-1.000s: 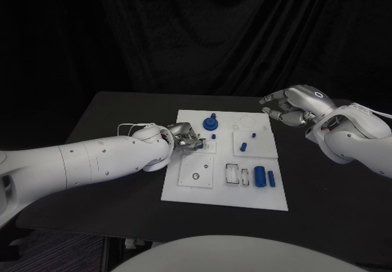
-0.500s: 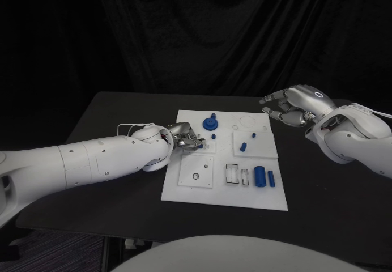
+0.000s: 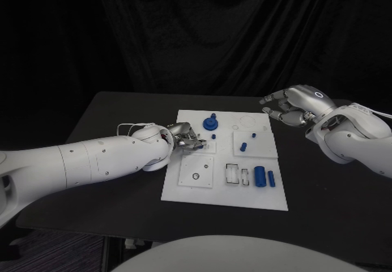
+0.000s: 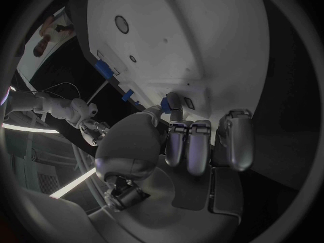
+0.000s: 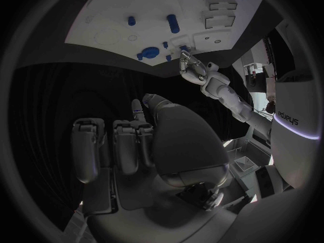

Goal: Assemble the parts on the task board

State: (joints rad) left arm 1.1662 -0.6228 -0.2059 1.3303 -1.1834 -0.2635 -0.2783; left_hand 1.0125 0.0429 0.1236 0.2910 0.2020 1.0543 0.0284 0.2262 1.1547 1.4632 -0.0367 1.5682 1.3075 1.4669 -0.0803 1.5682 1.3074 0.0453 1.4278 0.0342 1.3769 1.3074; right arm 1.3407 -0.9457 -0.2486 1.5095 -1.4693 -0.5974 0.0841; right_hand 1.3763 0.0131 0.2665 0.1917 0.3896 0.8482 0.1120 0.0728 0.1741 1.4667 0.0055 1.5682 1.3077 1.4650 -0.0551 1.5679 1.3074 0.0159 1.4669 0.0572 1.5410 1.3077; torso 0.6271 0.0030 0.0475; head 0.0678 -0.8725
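Observation:
The white task board (image 3: 237,198) lies in the middle of the black table. My left hand (image 3: 186,139) rests over the board's left edge and pinches a small blue part (image 4: 164,106) between thumb and a fingertip, just above the board (image 4: 182,32). My right hand (image 3: 290,106) hovers off the board's far right corner with its fingers curled in on nothing. On the board stand a blue knob (image 3: 211,122), short blue pegs (image 3: 243,147) and a thick blue cylinder (image 3: 260,175) with a slim bar (image 3: 271,178) beside it.
Empty rectangular slots (image 3: 234,173) and a round hole (image 3: 195,175) sit in the board's near half. Bare black table (image 3: 327,192) surrounds the board; a dark curtain hangs behind. My left forearm (image 3: 90,164) lies across the table's left side.

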